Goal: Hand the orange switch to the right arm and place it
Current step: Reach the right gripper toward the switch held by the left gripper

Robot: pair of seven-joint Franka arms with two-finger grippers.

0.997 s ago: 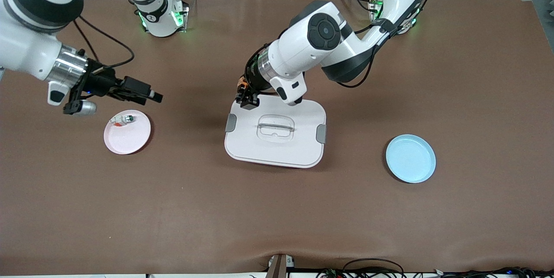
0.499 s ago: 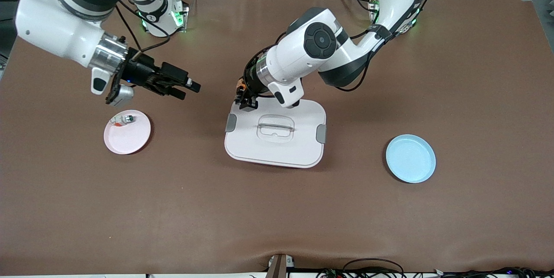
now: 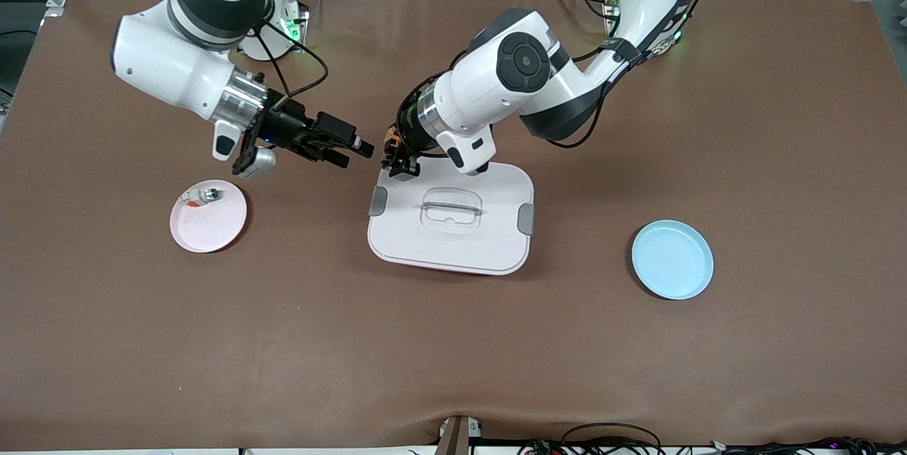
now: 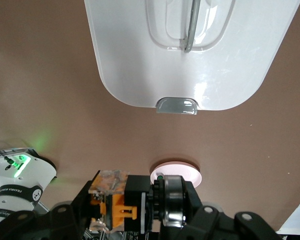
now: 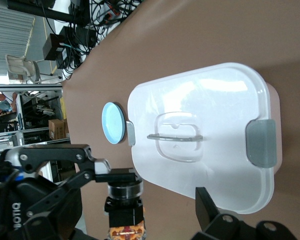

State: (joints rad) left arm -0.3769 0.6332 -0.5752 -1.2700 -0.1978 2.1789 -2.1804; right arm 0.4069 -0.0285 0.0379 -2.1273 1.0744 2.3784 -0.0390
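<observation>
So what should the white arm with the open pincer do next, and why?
Probably ease the right pincer a little closer and line its open fingers up around the switch. The left pincer holds that switch shut, up over the white box's edge, and the right one is beside it but not yet around it, so no handover can happen.

Two plates [image 3: 208, 225] [image 3: 672, 259] (one lidded box [image 3: 453, 232])
</observation>
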